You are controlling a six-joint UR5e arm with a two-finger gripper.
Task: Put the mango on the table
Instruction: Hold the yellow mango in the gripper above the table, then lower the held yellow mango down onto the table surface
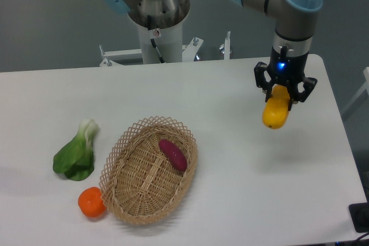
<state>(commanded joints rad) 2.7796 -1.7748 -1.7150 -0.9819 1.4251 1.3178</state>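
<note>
The mango (275,113) is held by its top in the closed gripper (283,97) (hanging long-way down) above the table (242,188), right of the basket (151,168).

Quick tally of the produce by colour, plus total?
Yellow: 1, mango held in the pincer
Purple: 1, sweet potato in basket
Orange: 1, round fruit
Green: 1, leafy vegetable
Total: 4

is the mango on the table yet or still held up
Held up: the gripper grips the mango, hanging above the table.
</note>
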